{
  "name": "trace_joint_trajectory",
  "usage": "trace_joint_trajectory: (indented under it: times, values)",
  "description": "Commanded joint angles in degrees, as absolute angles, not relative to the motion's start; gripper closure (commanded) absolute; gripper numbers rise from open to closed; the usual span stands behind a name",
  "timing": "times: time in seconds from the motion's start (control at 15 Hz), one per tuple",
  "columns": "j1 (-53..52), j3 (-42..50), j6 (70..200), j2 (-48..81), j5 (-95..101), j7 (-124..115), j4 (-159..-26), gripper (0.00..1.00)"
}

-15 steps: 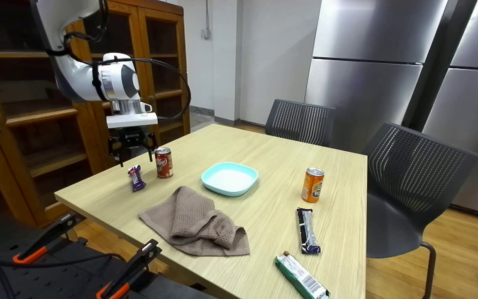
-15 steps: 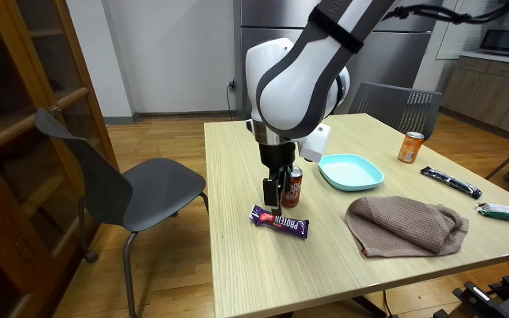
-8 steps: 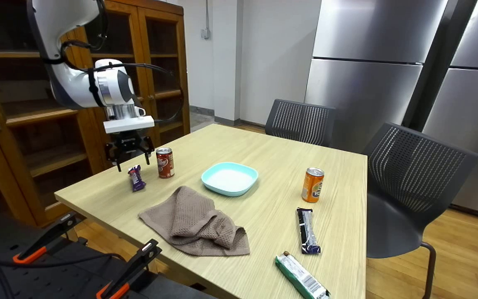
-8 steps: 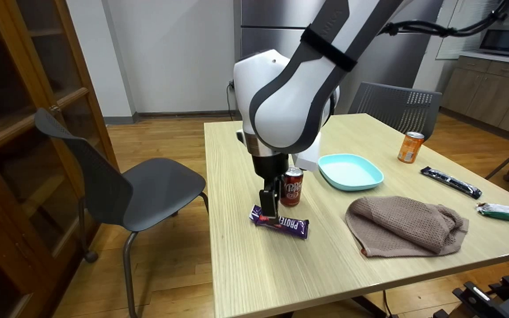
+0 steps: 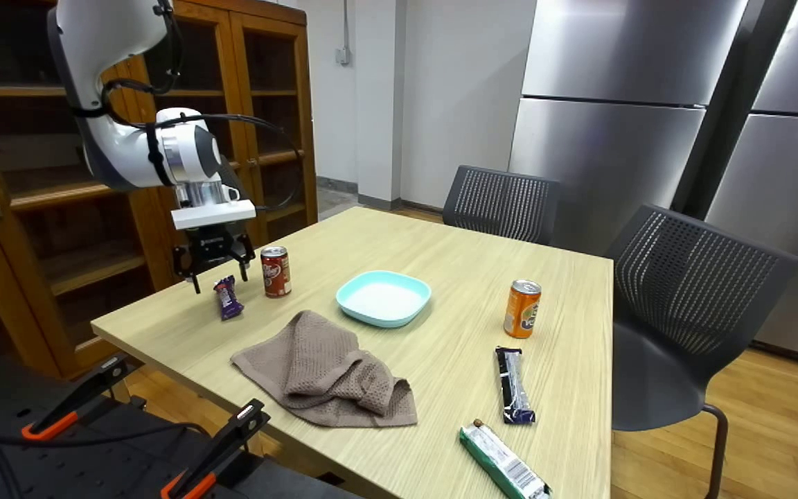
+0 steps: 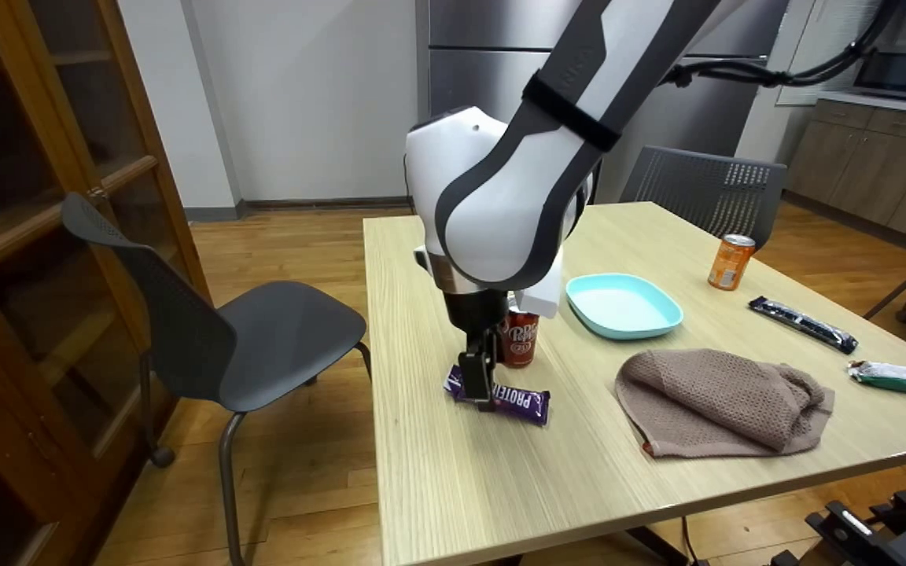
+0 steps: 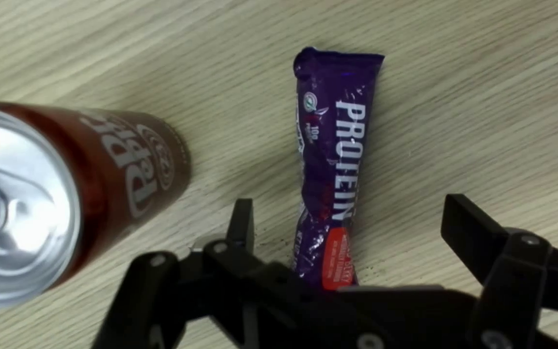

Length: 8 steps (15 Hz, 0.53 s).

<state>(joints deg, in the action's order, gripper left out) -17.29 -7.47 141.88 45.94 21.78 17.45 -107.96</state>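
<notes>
The pincer (image 7: 349, 201) hangs spread over the snack bar (image 7: 333, 167), seemingly apart from it; a soda can (image 7: 114, 160) stands upright near the bar.

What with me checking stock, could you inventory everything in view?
table: 1, beige, centre
protein bar: 1, purple, on table
Dr Pepper can: 1, red, beside protein bar
plate: 1, turquoise, on table
cloth: 1, brown, near plate
soda can: 1, orange, on table
dark bar: 1, black, near soda can
green bar: 1, green, near dark bar
chairs: at least 3, grey, around table
fridges: 2, silver, background
cabinet: 1, brown, background
counter: 1, brown, background
microwave: 1, dark, on counter
clamps: 2, black and orange, by table
arm: 1, white, over table
hand: 1, black, open near protein bar
</notes>
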Motion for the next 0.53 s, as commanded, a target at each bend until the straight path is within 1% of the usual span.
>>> trace_joint_trajectory:
  times: [0.0, 0.4, 0.47]
  values:
    - [-17.3, -7.8, 138.8, 48.5, 22.4, 18.7, -104.4, 0.00]
    - [-17.1, -8.2, 137.0, 50.5, 22.2, 19.6, -102.2, 0.00]
    - [-17.3, -8.1, 136.9, 50.6, 22.3, 19.6, -102.0, 0.25]
